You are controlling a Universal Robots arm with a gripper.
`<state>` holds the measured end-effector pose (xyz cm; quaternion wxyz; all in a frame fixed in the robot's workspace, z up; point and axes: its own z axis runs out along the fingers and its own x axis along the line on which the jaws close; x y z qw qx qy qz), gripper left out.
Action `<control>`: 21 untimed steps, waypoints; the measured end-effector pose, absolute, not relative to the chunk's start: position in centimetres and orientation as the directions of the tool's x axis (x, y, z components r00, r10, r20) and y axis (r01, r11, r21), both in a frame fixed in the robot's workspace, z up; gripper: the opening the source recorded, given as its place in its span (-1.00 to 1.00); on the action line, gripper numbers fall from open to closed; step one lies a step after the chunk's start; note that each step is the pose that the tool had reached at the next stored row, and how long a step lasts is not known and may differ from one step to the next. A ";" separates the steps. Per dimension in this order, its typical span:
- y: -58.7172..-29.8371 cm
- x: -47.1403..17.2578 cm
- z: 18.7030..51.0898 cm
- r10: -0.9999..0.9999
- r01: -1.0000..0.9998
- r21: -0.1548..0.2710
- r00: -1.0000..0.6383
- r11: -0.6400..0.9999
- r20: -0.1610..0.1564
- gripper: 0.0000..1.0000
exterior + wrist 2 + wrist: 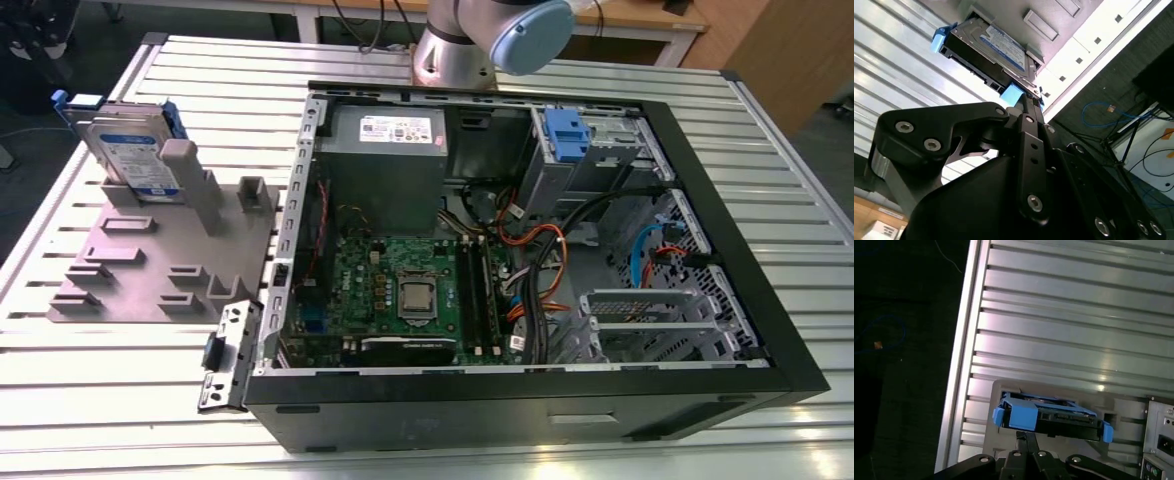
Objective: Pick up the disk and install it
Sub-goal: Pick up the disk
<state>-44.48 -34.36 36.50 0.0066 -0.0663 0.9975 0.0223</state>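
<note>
I stand over a ribbed aluminium table (107, 400), with dark floor (24, 190) past its edge. Beyond the far edge is a wooden desk (627, 22).

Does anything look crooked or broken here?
Nothing stands out. The disk stands upright in the grey holder, and the open computer case lies flat beside it.
</note>
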 end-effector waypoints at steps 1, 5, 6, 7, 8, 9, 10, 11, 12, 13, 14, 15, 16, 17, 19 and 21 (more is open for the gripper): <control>-34.4 -44.5 36.5 -0.142 -0.143 0.044 -0.990 0.989 -0.016 -0.79; -34.4 -44.5 36.5 -0.179 -0.180 0.044 -0.984 0.983 -0.016 -0.79; -34.4 -44.5 36.5 -0.187 -0.187 0.044 -0.982 0.981 -0.016 -0.79; -34.4 -44.5 36.5 -0.194 -0.195 0.044 -0.981 0.980 -0.016 -0.79; -34.4 -44.5 36.5 -0.200 -0.201 0.044 -0.980 0.979 -0.016 -0.79; -34.4 -44.5 36.5 -0.204 -0.204 0.044 -0.979 0.978 -0.016 -0.79; -34.4 -44.5 36.5 -0.206 -0.206 0.044 -0.978 0.978 -0.016 -0.79; -34.4 -44.5 36.5 -0.206 -0.207 0.044 -0.978 0.977 -0.016 -0.79; -34.4 -44.5 36.5 -0.207 -0.207 0.044 -0.978 0.977 -0.016 -0.79; -34.4 -44.5 36.5 -0.207 -0.207 0.044 -0.978 0.977 -0.016 -0.79; -34.4 -44.5 36.5 -0.207 -0.207 0.044 -0.978 0.977 -0.016 -0.79; -34.4 -44.5 36.5 -0.207 -0.207 0.044 -0.978 0.977 -0.016 -0.79; -34.4 -44.5 36.5 -0.207 -0.207 0.044 -0.978 0.977 -0.016 -0.79; -34.4 -44.5 36.5 -0.207 -0.208 0.044 -0.978 0.977 -0.016 -0.79; -34.4 -44.5 36.5 -0.207 -0.208 0.044 -0.978 0.977 -0.016 -0.79; -34.4 -44.5 36.5 -0.208 -0.208 0.044 -0.978 0.977 -0.016 -0.79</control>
